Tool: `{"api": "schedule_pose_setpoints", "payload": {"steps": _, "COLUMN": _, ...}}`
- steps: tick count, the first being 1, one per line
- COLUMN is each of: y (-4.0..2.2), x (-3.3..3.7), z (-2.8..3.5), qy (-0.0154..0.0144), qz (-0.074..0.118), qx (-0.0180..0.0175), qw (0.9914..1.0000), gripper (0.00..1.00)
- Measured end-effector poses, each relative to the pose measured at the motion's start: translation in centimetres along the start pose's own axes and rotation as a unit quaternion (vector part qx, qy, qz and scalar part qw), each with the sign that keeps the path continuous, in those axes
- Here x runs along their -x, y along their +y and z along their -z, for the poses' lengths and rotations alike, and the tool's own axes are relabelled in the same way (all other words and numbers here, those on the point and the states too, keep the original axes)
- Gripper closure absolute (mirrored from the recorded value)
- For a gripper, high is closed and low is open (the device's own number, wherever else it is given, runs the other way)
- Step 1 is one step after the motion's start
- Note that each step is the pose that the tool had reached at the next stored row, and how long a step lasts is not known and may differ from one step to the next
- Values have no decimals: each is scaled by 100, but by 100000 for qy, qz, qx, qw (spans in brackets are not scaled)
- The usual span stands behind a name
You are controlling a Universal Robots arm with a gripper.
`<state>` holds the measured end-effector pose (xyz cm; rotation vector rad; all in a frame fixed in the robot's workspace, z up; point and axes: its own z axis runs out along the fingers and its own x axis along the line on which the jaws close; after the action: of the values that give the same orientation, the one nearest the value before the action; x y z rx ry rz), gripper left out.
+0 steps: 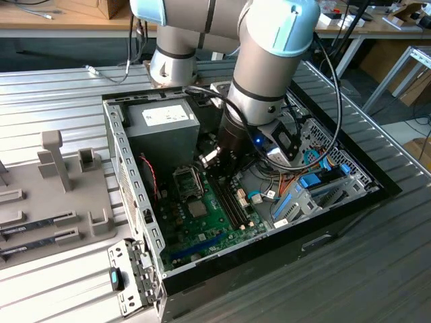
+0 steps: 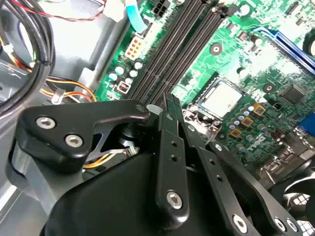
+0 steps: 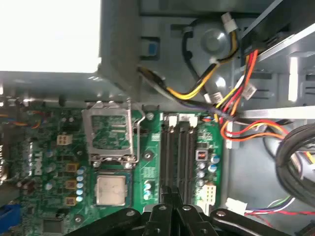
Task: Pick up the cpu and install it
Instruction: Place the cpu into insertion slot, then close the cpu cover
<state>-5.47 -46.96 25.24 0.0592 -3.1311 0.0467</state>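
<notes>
Far out on the exterior view's left of the memory slots (image 1: 232, 202): a grey fixture tray (image 1: 40, 202) lying on the ribbed metal tabletop (image 1: 54, 87), well apart from the slots. Nearer them, the open computer case (image 1: 128, 182), with the power supply (image 1: 161, 121) at its back corner.

On the green motherboard (image 3: 59, 147), just beside the memory slots on the power-supply side: the socket's metal load frame (image 3: 110, 135), swung up and open. Next to that frame, the cpu (image 3: 112, 189), a silvery square lying flat and level in the socket, seemingly seated already, parted from the slots by a narrow strip of board. No long axis to speak of; edges square with the slots' run.

Directly above the memory slots: the gripper (image 3: 172, 195), narrow, fingertips (image 2: 170, 105) drawn together, carrying nothing. From there, the cpu off to one side, across the slots' length rather than along it, toward the exterior view's left, and below the fingertips. No contact between gripper and chip.

Beyond the slots on the exterior view's right: a bundle of orange, yellow and black cables (image 3: 231, 98), then the drive bays with blue tabs (image 1: 316, 182) against the far case wall.
</notes>
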Motion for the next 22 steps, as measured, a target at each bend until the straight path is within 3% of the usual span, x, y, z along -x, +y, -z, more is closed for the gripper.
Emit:
{"api": "schedule_pose_setpoints", "payload": {"steps": 3, "y": 2, "x": 48, "z": 3, "qy": -4, "qz": -1, "qx": 198, "qw": 100000, "gripper": 89}}
{"api": "schedule_pose_setpoints", "payload": {"steps": 6, "y": 89, "x": 51, "z": 5, "qy": -1, "qz": 5, "qx": 314, "qw": 100000, "gripper": 89}}
{"api": "schedule_pose_setpoints", "payload": {"steps": 7, "y": 144, "x": 53, "z": 3, "qy": -19, "qz": 7, "qx": 653, "qw": 99998, "gripper": 89}}
{"api": "schedule_pose_setpoints", "payload": {"steps": 9, "y": 194, "x": 55, "z": 3, "qy": -168, "qz": 42, "qx": 4587, "qw": 99895, "gripper": 89}}
{"api": "schedule_pose_setpoints", "payload": {"steps": 10, "y": 196, "x": 55, "z": 3, "qy": -249, "qz": 167, "qx": 6717, "qw": 99774, "gripper": 89}}
{"api": "schedule_pose_setpoints", "payload": {"steps": 11, "y": 196, "x": 55, "z": -1, "qy": -211, "qz": 1682, "qx": 7594, "qw": 99697, "gripper": 89}}
{"api": "schedule_pose_setpoints", "payload": {"steps": 12, "y": 197, "x": 56, "z": -12, "qy": -128, "qz": 4167, "qx": 8053, "qw": 99588, "gripper": 89}}
{"api": "schedule_pose_setpoints", "payload": {"steps": 14, "y": 197, "x": 56, "z": -20, "qy": -35, "qz": 6452, "qx": 8390, "qw": 99438, "gripper": 89}}
{"api": "schedule_pose_setpoints", "payload": {"steps": 15, "y": 197, "x": 55, "z": -37, "qy": 131, "qz": 10091, "qx": 8686, "qw": 99110, "gripper": 89}}
{"api": "schedule_pose_setpoints", "payload": {"steps": 16, "y": 197, "x": 56, "z": -42, "qy": 214, "qz": 11607, "qx": 8713, "qw": 98941, "gripper": 89}}
{"api": "schedule_pose_setpoints", "payload": {"steps": 18, "y": 198, "x": 56, "z": -50, "qy": 322, "qz": 13495, "qx": 8731, "qw": 98699, "gripper": 89}}
{"api": "schedule_pose_setpoints", "payload": {"steps": 19, "y": 198, "x": 56, "z": -58, "qy": 433, "qz": 15503, "qx": 8748, "qw": 98402, "gripper": 89}}
{"api": "schedule_pose_setpoints", "payload": {"steps": 20, "y": 198, "x": 57, "z": -63, "qy": 507, "qz": 16860, "qx": 8761, "qw": 98177, "gripper": 89}}
{"api": "schedule_pose_setpoints", "payload": {"steps": 22, "y": 198, "x": 58, "z": -69, "qy": 599, "qz": 18492, "qx": 8753, "qw": 97883, "gripper": 89}}
